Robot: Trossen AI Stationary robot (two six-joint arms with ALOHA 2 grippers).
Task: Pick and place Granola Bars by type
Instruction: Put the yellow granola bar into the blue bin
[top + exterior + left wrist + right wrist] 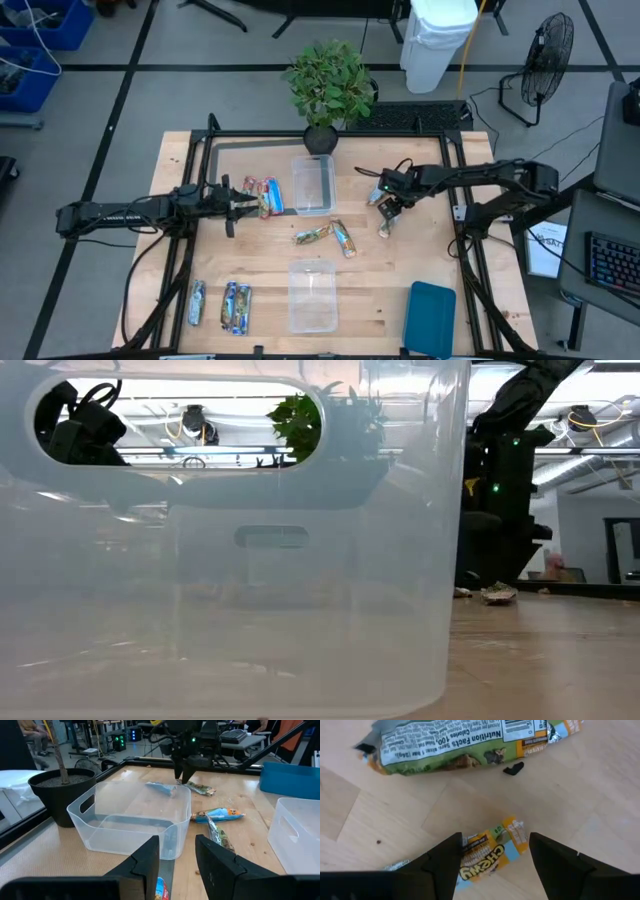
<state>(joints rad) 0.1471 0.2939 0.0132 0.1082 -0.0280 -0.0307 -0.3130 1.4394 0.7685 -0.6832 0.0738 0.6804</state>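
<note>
Right hand (386, 215), right of centre in the high view: fingers spread apart, holding nothing, poised over a green-gold bar (490, 851) lying flat on the surface (390, 280); a second green-gold bar (460, 742) lies just beyond it. Left hand (238, 203), left of centre: fingers parted, empty, a red-blue bar (268, 196) just beside the tips. Two bars (328, 236) at centre, between the clear tubs (313, 184). Three more bars (226, 305) at lower left.

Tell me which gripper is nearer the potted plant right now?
Right. The right gripper sits diagonally off the potted plant; the left gripper is farther, beyond the clear tub.
</note>
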